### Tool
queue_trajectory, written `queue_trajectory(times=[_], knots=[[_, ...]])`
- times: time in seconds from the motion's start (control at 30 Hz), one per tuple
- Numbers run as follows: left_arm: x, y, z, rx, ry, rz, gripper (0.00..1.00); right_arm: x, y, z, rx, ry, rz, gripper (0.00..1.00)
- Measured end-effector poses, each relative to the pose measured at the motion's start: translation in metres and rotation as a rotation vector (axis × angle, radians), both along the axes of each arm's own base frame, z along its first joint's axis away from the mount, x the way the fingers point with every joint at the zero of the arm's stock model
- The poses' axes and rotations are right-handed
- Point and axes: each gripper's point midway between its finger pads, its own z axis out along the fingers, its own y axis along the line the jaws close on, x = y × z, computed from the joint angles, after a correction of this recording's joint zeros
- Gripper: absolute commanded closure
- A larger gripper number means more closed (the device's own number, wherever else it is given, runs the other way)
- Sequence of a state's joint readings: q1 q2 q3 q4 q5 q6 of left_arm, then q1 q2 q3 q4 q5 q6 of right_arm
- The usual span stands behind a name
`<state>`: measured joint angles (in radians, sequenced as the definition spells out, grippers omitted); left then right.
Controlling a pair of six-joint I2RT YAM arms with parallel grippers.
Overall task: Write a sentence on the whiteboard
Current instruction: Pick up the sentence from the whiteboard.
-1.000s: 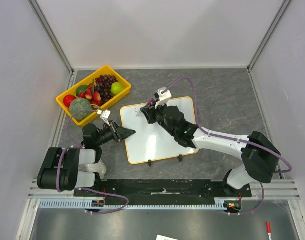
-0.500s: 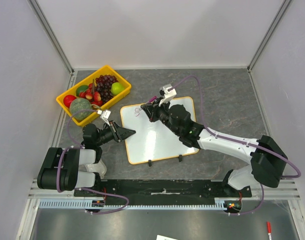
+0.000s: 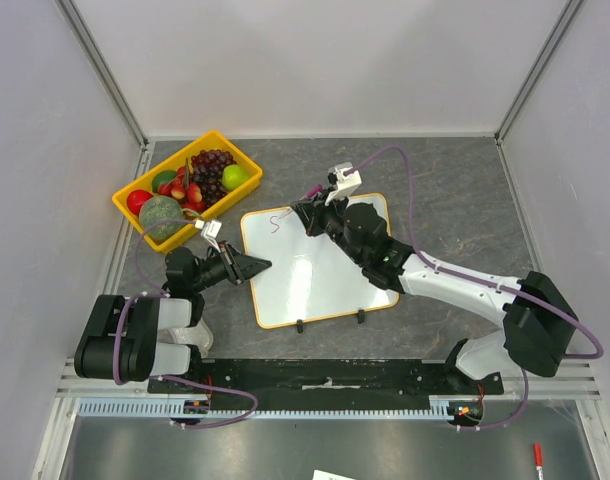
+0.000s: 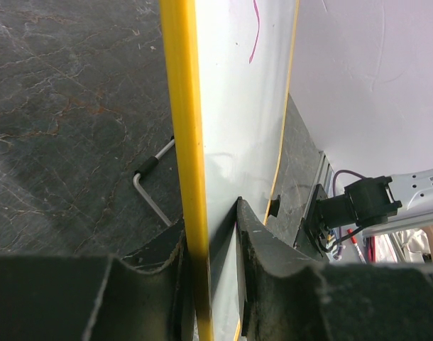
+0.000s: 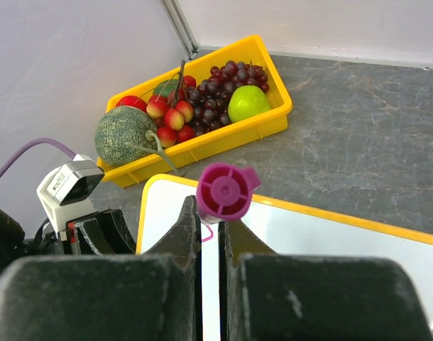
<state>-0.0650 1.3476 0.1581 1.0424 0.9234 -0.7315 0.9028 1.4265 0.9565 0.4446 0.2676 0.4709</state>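
The whiteboard point(image 3: 315, 275) stands tilted on the table, white with a thin orange-yellow frame and two black clip feet at its near edge. My left gripper point(image 3: 253, 266) is shut on its left frame edge; in the left wrist view the yellow edge point(image 4: 189, 142) runs between the jaws of that gripper point(image 4: 208, 220). My right gripper point(image 3: 307, 212) is shut on a magenta marker point(image 5: 225, 190) that slants towards the board's far left part point(image 5: 309, 241). Of the sentence, only a short magenta stroke point(image 3: 275, 222) shows near that corner, also seen under the marker point(image 5: 208, 233).
A yellow tray point(image 3: 235, 197) with a melon, grapes, a green apple and red fruit stands at the far left, close to the board's corner. A bent metal rod point(image 4: 151, 195) props up the board from behind. White walls close in the table.
My right gripper has moved with the marker to the right and away from me along the board's far edge. The left gripper and the board have stayed put.
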Motion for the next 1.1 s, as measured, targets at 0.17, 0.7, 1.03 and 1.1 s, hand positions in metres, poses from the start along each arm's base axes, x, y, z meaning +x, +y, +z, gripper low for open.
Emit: queue_trajectory(times=[0.17, 0.7, 1.03, 1.1], knots=[[0.000, 0.000, 0.000, 0.000, -0.001, -0.002, 0.98, 0.007, 0.002, -0.009, -0.015, 0.012, -0.008, 1.00], [0.000, 0.000, 0.001, -0.001, -0.002, -0.003, 0.98, 0.012, 0.004, -0.025, -0.040, 0.034, -0.012, 1.00], [0.000, 0.000, 0.001, -0.001, -0.002, -0.003, 0.98, 0.013, 0.003, -0.025, -0.041, 0.035, -0.018, 1.00], [0.000, 0.000, 0.001, -0.001, -0.002, -0.003, 0.98, 0.014, 0.002, -0.025, -0.041, 0.035, -0.021, 1.00]])
